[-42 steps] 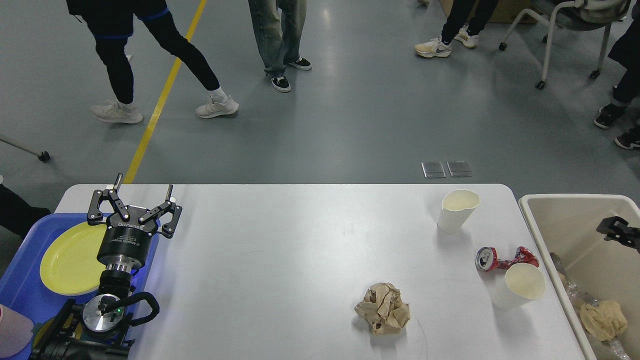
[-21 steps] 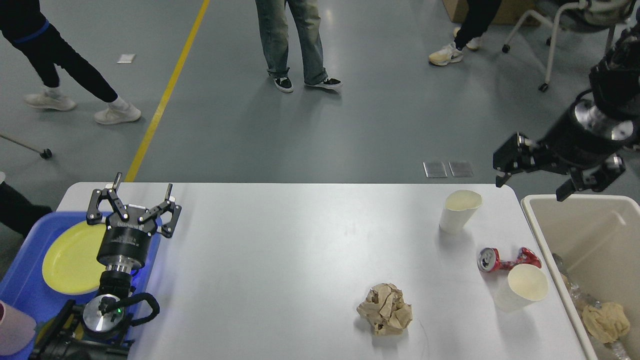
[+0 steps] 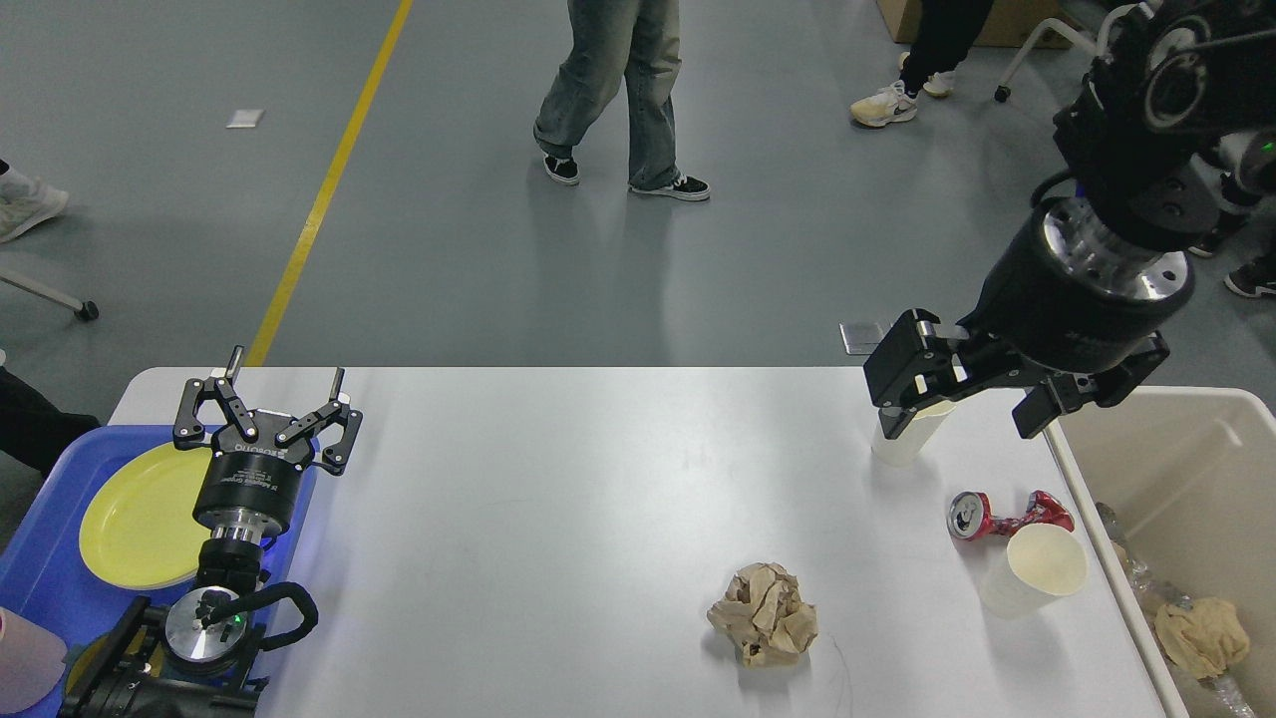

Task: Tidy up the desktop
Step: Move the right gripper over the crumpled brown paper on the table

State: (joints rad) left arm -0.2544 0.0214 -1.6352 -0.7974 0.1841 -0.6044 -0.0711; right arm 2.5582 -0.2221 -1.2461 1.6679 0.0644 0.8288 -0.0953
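While the left gripper is hovering with its fingers spread wide over the far left corner of the desktop, beside the blue tray, nothing is sitting between its fingers. That tray is lying at the left edge of the desktop and is carrying a yellow plate. At the far right, the right gripper is hanging above a white paper cup, its two fingers standing apart and holding nothing; whether either finger is touching the cup cannot be told. The desktop is filling the near half of the view as a wide white surface with rounded corners. A crushed red can is lying on its side near the right edge, and a second paper cup is standing tilted just beside it on the near side, apparently touching it. A ball of crumpled brown paper is resting near the front edge, well apart from both cups. A beige bin is sitting against the right end of the desktop, and crumpled paper is lying inside it. People's legs are showing on the grey floor beyond the far edge.
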